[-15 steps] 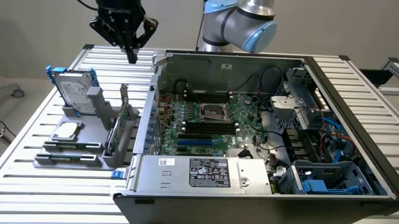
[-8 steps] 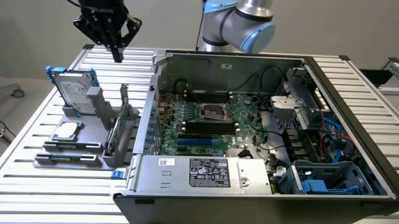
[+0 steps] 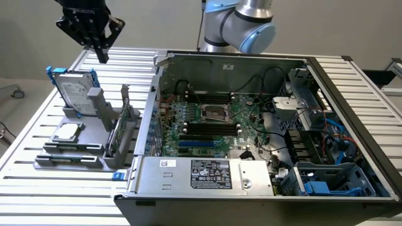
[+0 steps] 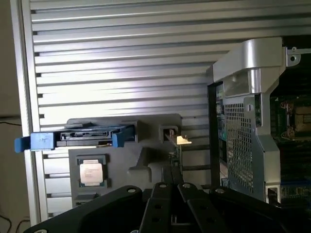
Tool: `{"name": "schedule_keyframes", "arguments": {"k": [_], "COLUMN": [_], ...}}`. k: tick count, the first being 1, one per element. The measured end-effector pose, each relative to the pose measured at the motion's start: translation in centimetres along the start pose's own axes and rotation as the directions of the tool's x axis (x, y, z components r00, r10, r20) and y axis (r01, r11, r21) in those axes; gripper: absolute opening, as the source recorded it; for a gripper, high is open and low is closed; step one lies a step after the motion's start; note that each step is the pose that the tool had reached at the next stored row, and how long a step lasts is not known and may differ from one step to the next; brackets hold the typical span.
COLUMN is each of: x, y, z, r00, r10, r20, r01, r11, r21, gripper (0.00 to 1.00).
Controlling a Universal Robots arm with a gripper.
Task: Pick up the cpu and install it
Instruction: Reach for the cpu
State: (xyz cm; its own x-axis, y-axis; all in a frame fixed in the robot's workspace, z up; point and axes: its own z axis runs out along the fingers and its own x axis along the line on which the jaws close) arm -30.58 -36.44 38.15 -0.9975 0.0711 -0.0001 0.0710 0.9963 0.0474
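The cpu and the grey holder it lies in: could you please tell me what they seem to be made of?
The cpu: apparently a metal top, silvery with a dull sheen, with a pale printed patch in the middle. The grey holder: likely plastic, matte and evenly grey with moulded-looking recesses, though painted metal cannot be ruled out.

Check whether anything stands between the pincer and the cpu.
Nothing covers the cpu; it lies bare on the grey holder. The upright hard drive stands beside it, not between it and the shut pincer, which hangs higher.
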Motion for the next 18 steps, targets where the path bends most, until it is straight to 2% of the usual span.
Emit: {"name": "schedule_keyframes", "arguments": {"k": [8, 18], "x": [3.7, 8.2], "y": [0.00, -0.22], "z": [0.65, 1.49], "r00": [1.0000, 0.9999], "r10": [0.000, 0.001], "r20": [-0.0042, -0.0130], "r01": [0.000, -0.001], "r11": [1.0000, 1.0000], "r21": [0.0003, 0.0018], "gripper": [0.11, 0.11]}}
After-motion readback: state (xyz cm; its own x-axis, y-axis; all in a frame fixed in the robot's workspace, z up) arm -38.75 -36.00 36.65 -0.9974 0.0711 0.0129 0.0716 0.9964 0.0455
